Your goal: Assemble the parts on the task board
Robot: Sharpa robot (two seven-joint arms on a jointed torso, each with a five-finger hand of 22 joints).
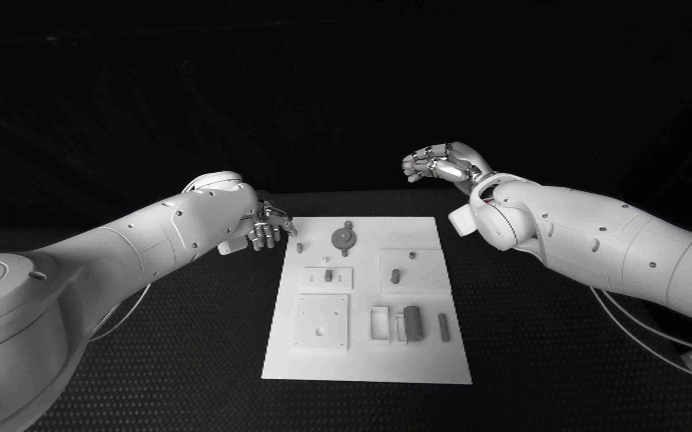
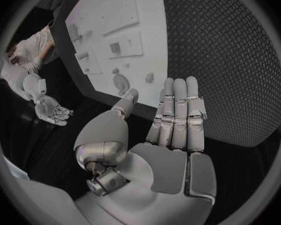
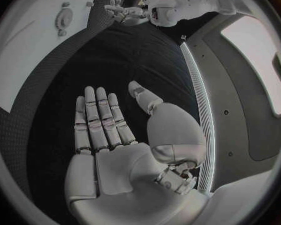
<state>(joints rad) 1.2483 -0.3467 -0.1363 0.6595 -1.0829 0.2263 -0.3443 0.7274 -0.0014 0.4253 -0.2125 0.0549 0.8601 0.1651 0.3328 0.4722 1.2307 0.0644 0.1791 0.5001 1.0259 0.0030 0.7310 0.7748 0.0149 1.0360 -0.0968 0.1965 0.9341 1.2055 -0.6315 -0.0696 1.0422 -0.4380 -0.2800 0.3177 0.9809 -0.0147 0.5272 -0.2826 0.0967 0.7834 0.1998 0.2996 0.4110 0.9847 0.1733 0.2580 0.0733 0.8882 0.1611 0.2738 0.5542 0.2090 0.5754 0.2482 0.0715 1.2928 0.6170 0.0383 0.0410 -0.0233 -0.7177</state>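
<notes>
The white task board (image 1: 368, 362) lies in the middle of the black table. On its far end sit a round part (image 1: 343, 237) and a small peg-like part (image 1: 300, 247); two dark upright parts (image 1: 413, 322) stand near its front right. My left hand (image 1: 267, 227) hovers off the board's far left corner, fingers partly curled, holding nothing (image 2: 172, 130). My right hand (image 1: 444, 164) is raised beyond the far right corner, flat and empty (image 3: 115, 135). The round part (image 2: 122, 81) lies to the right of the left fingertips.
Raised square blocks (image 1: 326, 320) and small slots (image 1: 395, 275) cover the board's middle and front. Black textured table (image 1: 548, 352) runs on both sides of the board. The board (image 3: 22, 70) lies off to the side of the right hand.
</notes>
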